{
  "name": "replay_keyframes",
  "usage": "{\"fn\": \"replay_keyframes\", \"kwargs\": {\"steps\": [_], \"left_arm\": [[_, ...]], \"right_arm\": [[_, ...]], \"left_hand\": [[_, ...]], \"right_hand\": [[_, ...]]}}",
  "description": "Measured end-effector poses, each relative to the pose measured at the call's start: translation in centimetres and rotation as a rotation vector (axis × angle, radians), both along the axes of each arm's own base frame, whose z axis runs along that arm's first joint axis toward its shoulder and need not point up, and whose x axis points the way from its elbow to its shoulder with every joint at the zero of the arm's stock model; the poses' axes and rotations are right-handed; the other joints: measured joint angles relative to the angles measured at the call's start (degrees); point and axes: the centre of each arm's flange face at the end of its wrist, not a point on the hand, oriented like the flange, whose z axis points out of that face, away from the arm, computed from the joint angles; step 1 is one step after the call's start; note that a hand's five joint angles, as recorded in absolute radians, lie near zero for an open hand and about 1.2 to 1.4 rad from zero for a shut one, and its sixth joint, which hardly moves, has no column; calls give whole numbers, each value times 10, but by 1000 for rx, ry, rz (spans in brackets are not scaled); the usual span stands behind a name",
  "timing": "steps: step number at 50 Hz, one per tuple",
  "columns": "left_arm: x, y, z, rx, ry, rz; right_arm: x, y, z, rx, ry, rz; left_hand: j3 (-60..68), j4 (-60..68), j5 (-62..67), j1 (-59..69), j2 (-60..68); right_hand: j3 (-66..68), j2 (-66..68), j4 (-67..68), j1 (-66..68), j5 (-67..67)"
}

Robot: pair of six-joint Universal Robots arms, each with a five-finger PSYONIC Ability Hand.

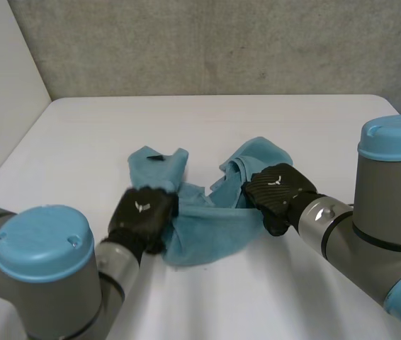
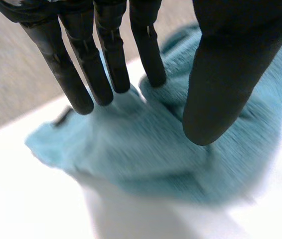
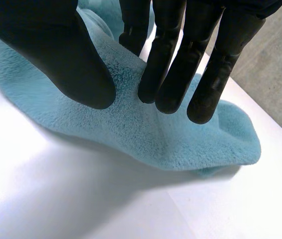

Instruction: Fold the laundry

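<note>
**Item.** The light-blue fleece cloth [image 1: 207,227] lies bunched near the middle of the white table [image 1: 292,127], between the two arms. Its far side stands up in two rumpled lobes. Its near side sags in a curve between the hands.

**Left hand.** The left hand [image 1: 142,212] is on the cloth's left edge. In the left wrist view its straight fingers [image 2: 111,64] touch the pile on one side of a raised fold. The thumb sits on the other side, pinching the fold.

**Right hand.** The right hand [image 1: 275,188] is on the cloth's right edge. In the right wrist view its fingers [image 3: 171,74] and thumb close on a ridge of fleece, and a shadow falls on the table beneath the cloth.

**Handling properties (judged).**
- The cloth appears light, soft and fully limp, so it will not hold a shape and will droop wherever it is unsupported.
- The deep pile should grip well and is not fragile.
- The thick layers may spring open after folding.

**Grasp points (judged).** Hold should be taken at the corners or along a single-layer edge, not at the bunched middle, so that the cloth can be spread flat before it is creased.
</note>
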Motion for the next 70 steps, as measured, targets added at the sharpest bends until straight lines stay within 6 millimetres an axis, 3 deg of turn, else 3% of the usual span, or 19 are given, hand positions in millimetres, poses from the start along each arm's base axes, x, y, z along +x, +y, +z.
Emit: {"fn": "replay_keyframes", "kwargs": {"steps": [4,9,15,20,26,33,47,58,60,63,64,70], "left_arm": [[4,15,2,60,-48,-21],[2,15,33,17,-12,-27],[0,-15,84,-129,98,18],[-4,-43,102,-196,145,19],[-16,-67,92,-182,123,-83],[-26,-88,64,-168,-13,-217],[-33,-101,5,-207,-327,-331],[-30,-104,-1,-201,-410,-317],[-29,-108,-1,-222,-435,-296],[-29,-110,-1,-242,-451,-287],[-29,-114,-1,-278,-470,-279],[-39,-133,13,-466,-482,-237]], "right_arm": [[-2,-2,4,-14,-3,-7],[-3,-3,9,-33,-17,-11],[-3,1,11,-53,-29,0],[-6,8,22,-118,-56,22],[-8,15,37,-191,-92,35],[-11,20,40,-208,-102,39],[-13,24,29,-176,-77,41],[-11,20,31,-198,-69,44],[-9,16,31,-207,-59,48],[-7,13,29,-210,-49,51],[-5,8,28,-215,-40,53],[9,-19,35,-269,-53,36]], "left_hand": [[-84,-85,-91,-90,-89],[-203,-198,-199,-197,-202],[-262,-263,-257,-260,-262],[-266,-267,-260,-264,-266],[-251,-251,-257,-254,-250],[-235,-234,-240,-236,-234],[-213,-215,-221,-217,-212],[-54,-53,-60,-50,-48],[81,81,76,92,82],[137,137,131,135,137],[227,228,216,227,228],[305,307,293,287,308]], "right_hand": [[0,0,0,0,0],[0,0,0,0,0],[0,0,0,0,0],[0,0,0,0,0],[0,0,0,0,0],[0,0,0,0,0],[0,0,0,0,0],[0,0,0,0,0],[0,0,0,0,0],[0,0,0,0,0],[0,0,0,0,0],[0,0,0,0,0]]}}
